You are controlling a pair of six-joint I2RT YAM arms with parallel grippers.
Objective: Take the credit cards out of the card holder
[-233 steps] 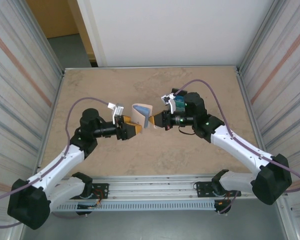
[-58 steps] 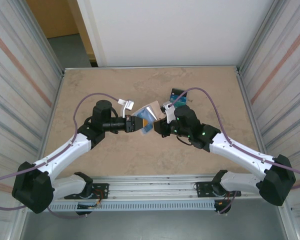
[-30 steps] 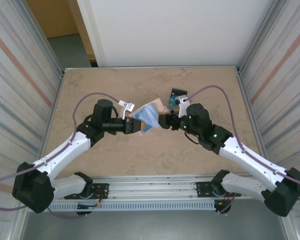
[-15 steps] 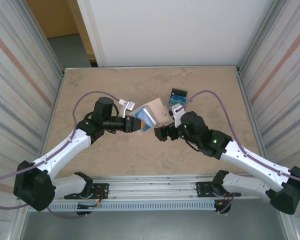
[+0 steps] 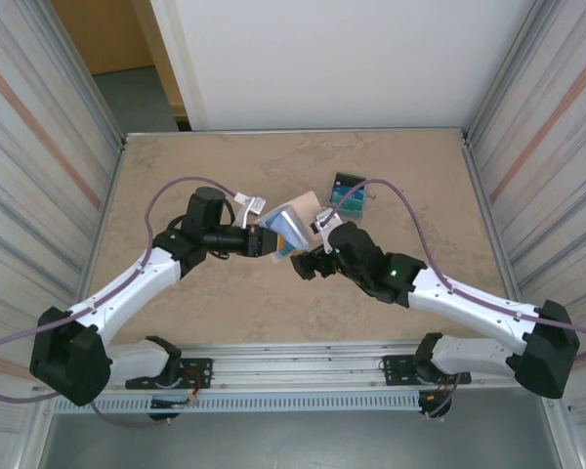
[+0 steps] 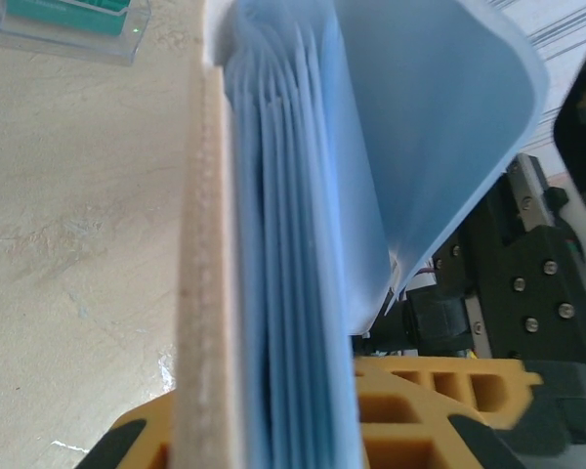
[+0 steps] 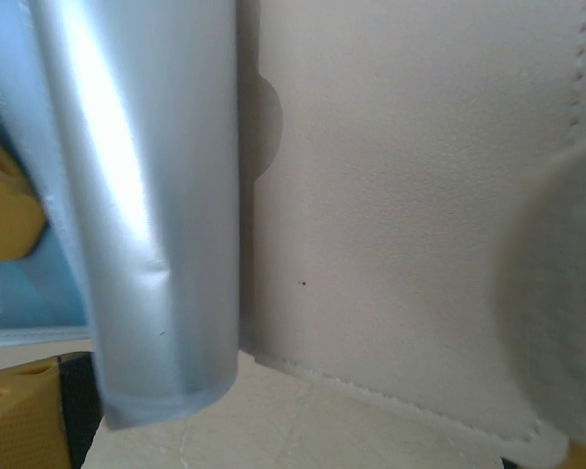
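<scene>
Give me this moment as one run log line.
left pincer: shut on card holder | card holder: spread open, blue lining showing | right pincer: open, close beside it | clear box: on table

Light falls evenly from above. The overhead view is bright and sharp, with faint soft shadows on the table [image 5: 176,176]. In the left wrist view the card holder [image 6: 293,244] looks soft-edged. The right wrist view is blurred only at the right edge, with glare on a shiny flap [image 7: 146,195] at 10 o'clock.

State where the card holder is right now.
In the top view the card holder is near the middle of the table, clamped in the left gripper, with the right gripper close beside it.
</scene>
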